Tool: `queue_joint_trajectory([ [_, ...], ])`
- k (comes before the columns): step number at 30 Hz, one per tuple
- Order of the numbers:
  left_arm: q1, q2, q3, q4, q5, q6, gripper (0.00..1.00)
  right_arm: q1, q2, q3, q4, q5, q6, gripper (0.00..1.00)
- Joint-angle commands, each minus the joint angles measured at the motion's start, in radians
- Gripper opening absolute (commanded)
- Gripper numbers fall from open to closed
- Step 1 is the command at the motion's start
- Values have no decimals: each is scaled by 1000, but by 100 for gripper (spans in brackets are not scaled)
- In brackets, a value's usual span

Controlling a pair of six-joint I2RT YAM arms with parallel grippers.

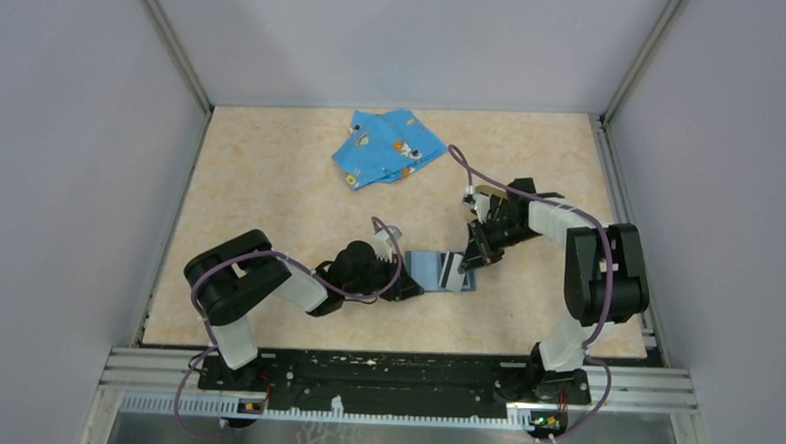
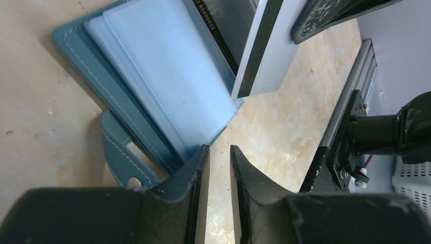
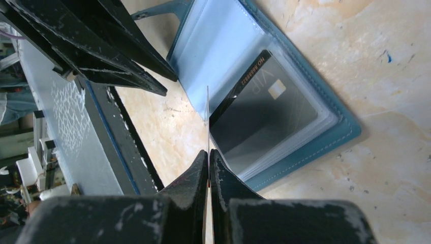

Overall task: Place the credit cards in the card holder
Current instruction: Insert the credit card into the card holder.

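Note:
The teal card holder (image 1: pixel 429 271) lies open on the table, its pale blue sleeves (image 2: pixel 152 76) facing up. One black credit card (image 3: pixel 269 109) marked VIP sits in a sleeve of the holder (image 3: pixel 305 147). My right gripper (image 3: pixel 209 152) is shut on a second credit card (image 3: pixel 207 112), seen edge-on and standing over the holder's middle fold. In the left wrist view this held card (image 2: pixel 269 56) rises beside the tucked-in card (image 2: pixel 223 25). My left gripper (image 2: pixel 218 150) is at the holder's near corner. Its jaws stand a narrow gap apart with only bare table between them.
A bright blue cartoon-print cloth (image 1: pixel 387 147) lies crumpled at the back of the table. The metal rail (image 1: pixel 402 378) with both arm bases runs along the near edge. Grey walls close in the left, right and back sides.

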Motion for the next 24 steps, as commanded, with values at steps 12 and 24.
queue_joint_trajectory([
  [12,-3,2,-8,-56,-61,42,20,-14,60,61,75,8,130,0],
  [24,-3,-5,7,-94,-81,71,18,-20,143,64,38,6,108,0],
])
